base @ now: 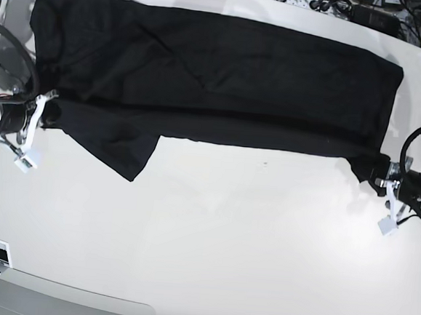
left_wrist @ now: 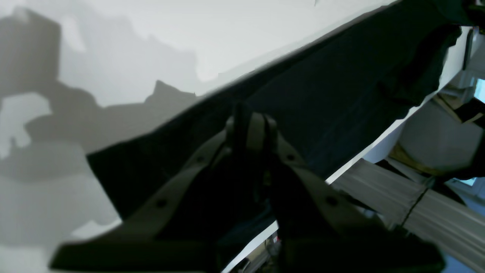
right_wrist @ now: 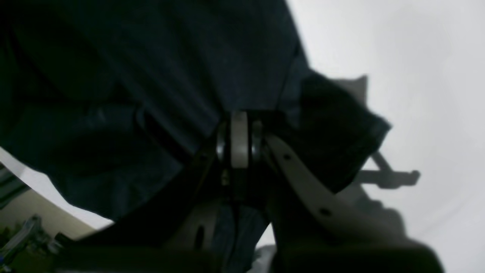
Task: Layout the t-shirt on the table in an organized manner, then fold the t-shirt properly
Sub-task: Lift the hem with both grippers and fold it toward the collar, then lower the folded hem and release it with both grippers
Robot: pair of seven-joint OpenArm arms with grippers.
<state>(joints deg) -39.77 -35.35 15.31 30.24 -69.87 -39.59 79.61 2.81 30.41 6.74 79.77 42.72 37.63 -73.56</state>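
Base view: t-shirt spread as a long black band across the far half of the table, folded lengthwise along a straight near edge, with 1 sleeve flap hanging toward the near side on the view's left. Right gripper at the shirt's left end in this view, at the fabric edge beside the sleeve flap; left gripper at the opposite end, on the near right corner of the band, where the cloth bunches into a small point. Both grippers raised well above the tabletop, well apart, shirt stretched between them. Near half of the table bare white, glossy. Left wrist view: left gripper with jaws drawn together, dark fabric pinched between the tips; t-shirt running away from the tips as a taut diagonal strip, table showing white above it, table edge and floor visible below the strip. Right wrist view: right gripper with jaws closed, tips buried in a fold of the t-shirt; fabric filling the upper left of the frame and draping around the fingers on both sides, a hemmed sleeve edge projecting to the right of the tips, table white beyond it with arm shadows cast on it. Both grips on cloth, 1 at each end of the folded band; wrist views blurred and dark, so exact seam or hem held not resolvable.
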